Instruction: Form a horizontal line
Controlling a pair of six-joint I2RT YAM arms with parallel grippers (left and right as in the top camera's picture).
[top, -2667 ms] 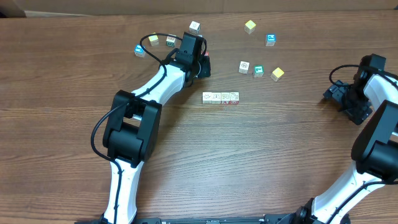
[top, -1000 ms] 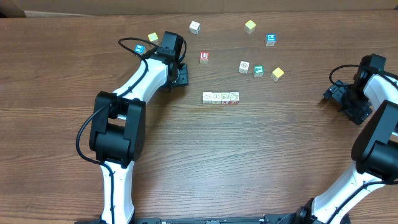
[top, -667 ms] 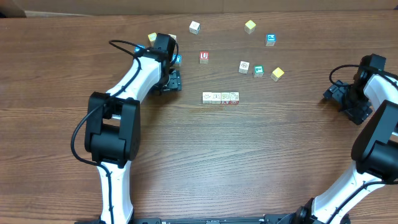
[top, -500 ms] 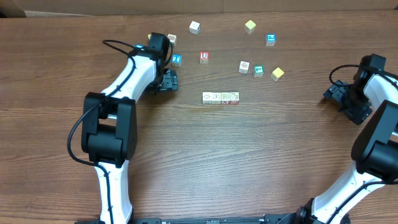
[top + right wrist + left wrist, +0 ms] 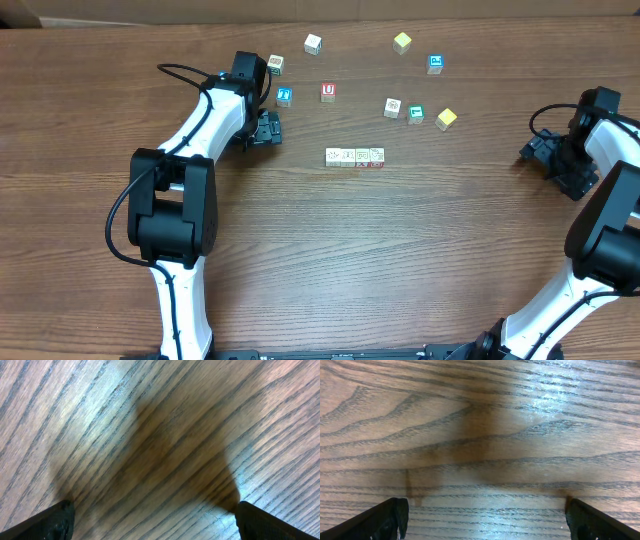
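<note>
Across the whole overhead view lay a brown wooden table (image 5: pixel 400 260) with strong grain. From its near edge the left arm (image 5: pixel 200 120) reached up toward the far left, and the right arm (image 5: pixel 610 200) curved up along the right side.

The left gripper (image 5: pixel 266 128) was over bare wood, left of the line and just below a blue cube (image 5: pixel 285 97). In its wrist view the fingers (image 5: pixel 375 522) stood spread wide at the lower corners, with only grain and shadow between them. The right gripper (image 5: pixel 540 152) was well away at the right edge. Its fingers (image 5: pixel 40 522) were likewise spread wide over empty wood and held nothing.

Near the table's middle sat the line (image 5: pixel 355 157), four small whitish cubes touching side by side in a straight left-to-right row, apart from both grippers.

Loose cubes were scattered behind it:
- a red U cube (image 5: pixel 328 91) beside the blue one
- a pale cube (image 5: pixel 275 64) at the left arm's wrist
- a white cube (image 5: pixel 313 43) farther back
- a yellow cube (image 5: pixel 402 42)
- a second blue cube (image 5: pixel 435 64)
- a whitish cube (image 5: pixel 392 106), a teal cube (image 5: pixel 415 114) and another yellow cube (image 5: pixel 446 119) close together to the right.
</note>
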